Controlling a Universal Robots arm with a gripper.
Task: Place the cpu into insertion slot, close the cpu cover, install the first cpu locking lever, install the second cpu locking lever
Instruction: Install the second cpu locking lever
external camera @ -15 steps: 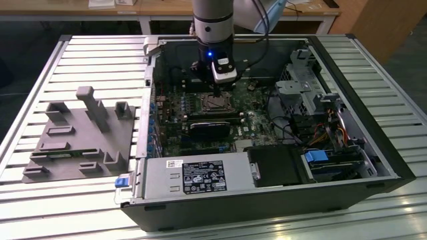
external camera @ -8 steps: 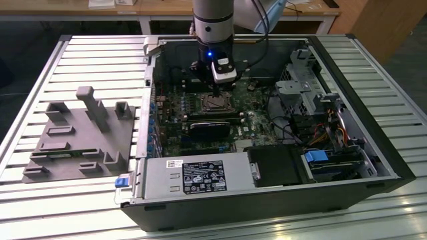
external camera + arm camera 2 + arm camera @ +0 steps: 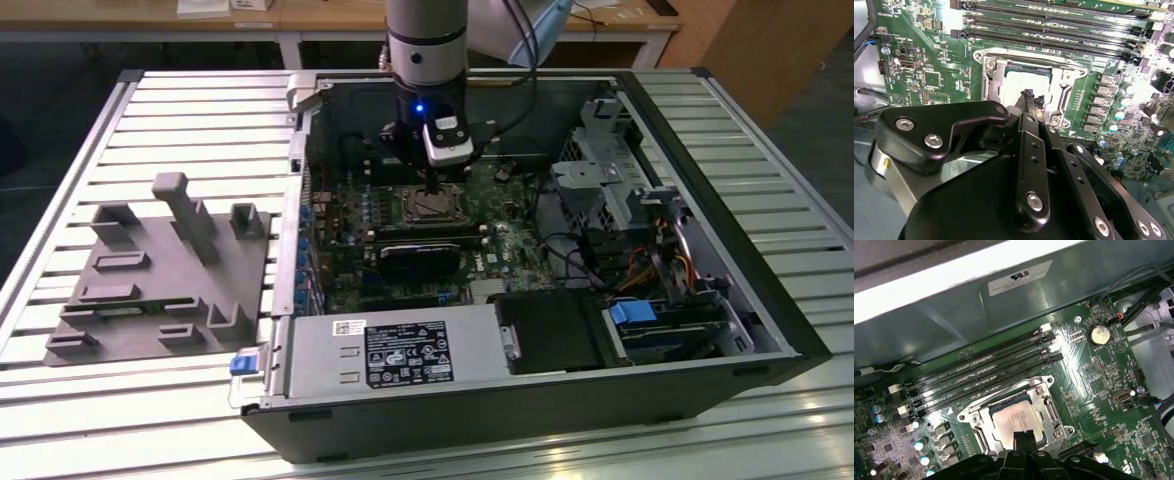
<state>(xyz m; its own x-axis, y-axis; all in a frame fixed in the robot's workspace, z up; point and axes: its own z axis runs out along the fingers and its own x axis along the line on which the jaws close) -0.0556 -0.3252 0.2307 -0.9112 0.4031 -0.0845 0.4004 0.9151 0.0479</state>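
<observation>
Claw: the black metal claw (image 3: 1023, 439) hangs from the grey robot arm (image 3: 426, 40) near the top middle of the exterior view. Its two thin tips are pressed together with no gap, and nothing is held between them. The tips sit right over the edge of the chip.

Chip: the cpu (image 3: 1015, 420), a small flat square with a dull silver-grey top, lies in the lower middle of the first wrist view. It rests inside the insertion slot (image 3: 1029, 80), the square socket with a silver metal rim on the green circuit board (image 3: 1104, 380).

Cover: the cpu cover (image 3: 1048, 412), a thin silver metal frame with a big square window, seems to lie down around the chip. I cannot tell if it is shut all the way.

Levers: I cannot make out the thin locking levers for sure in any view.

Nearby: the long black memory slots (image 3: 979, 375) run just beside the socket. The big open black computer case (image 3: 747, 250) sits on the ribbed metal bench (image 3: 80, 420), with a grey plastic holder block (image 3: 160, 270) at the exterior view's left.

What could go wrong: the tips are very close to the chip, so a hard push could scratch its top or tilt it. If the chip sits crooked, pressing the cover down could bend the tiny pins below. A slip sideways could bump the small parts on the board.
</observation>
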